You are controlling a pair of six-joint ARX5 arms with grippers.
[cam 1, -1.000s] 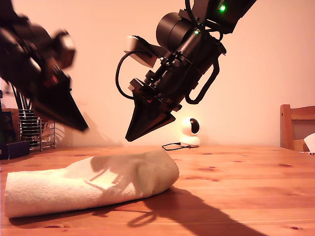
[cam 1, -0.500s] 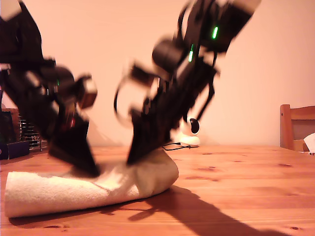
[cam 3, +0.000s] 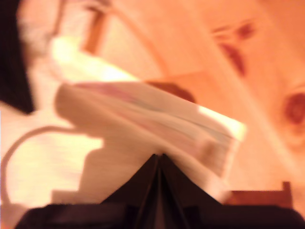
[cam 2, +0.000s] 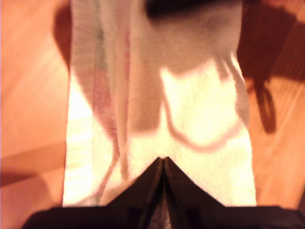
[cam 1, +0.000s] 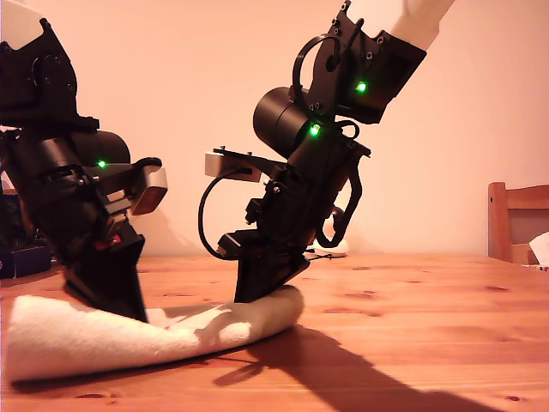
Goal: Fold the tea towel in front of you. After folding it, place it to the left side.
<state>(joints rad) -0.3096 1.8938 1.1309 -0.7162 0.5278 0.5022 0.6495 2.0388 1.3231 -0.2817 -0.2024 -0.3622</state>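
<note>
The cream-white fluffy terry tea towel (cam 1: 154, 330) lies folded in a long roll on the orange-brown knotty wooden worktop (cam 1: 412, 309), toward the exterior view's left. My first gripper (cam 2: 163, 160) presses on the towel with its jaws together; so does my second gripper (cam 3: 159, 156), jaws likewise closed, at a folded edge. Behind stands a plain pale wall (cam 1: 197, 77), with a wooden chair (cam 1: 517, 221) at the exterior view's right.
</note>
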